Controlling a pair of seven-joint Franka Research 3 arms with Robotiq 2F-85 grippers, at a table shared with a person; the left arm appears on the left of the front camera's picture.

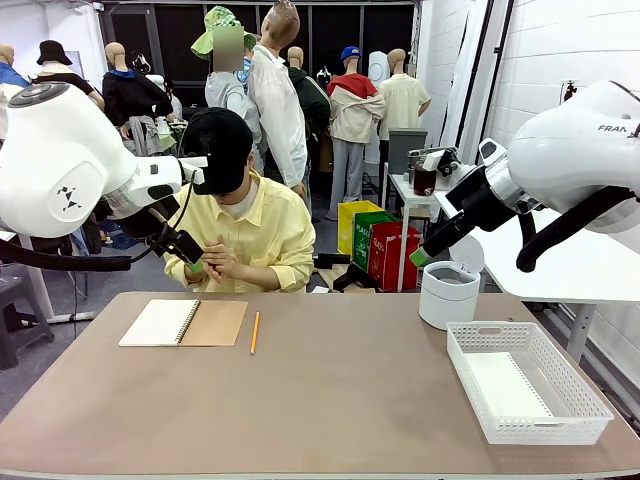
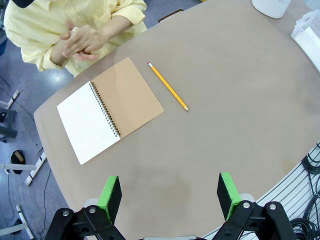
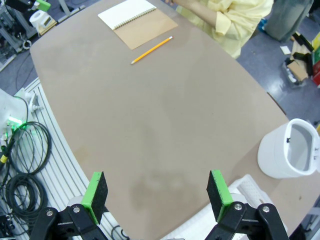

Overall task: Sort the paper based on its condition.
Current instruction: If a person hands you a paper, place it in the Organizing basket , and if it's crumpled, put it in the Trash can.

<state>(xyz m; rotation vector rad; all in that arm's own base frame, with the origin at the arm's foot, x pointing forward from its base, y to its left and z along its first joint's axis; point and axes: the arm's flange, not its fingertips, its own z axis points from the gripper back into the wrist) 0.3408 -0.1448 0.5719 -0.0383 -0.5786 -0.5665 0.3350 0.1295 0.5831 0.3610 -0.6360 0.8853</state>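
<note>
Front view: the person's hands [image 1: 215,262] work a bit of white paper [image 2: 75,31] at the far edge; a flat white sheet [image 1: 505,385] lies in the white slotted basket [image 1: 470,370]. Left tool [image 2: 170,195] and right tool [image 3: 157,192] hover spread, empty. Best wait for the handover, then pinch an edge gently.

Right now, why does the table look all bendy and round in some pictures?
In both wrist views the wide lens bows the table edge into a curve; in the front view it runs straight. Lighting is soft and even, with faint shadows under the pencil and notebook.
</note>
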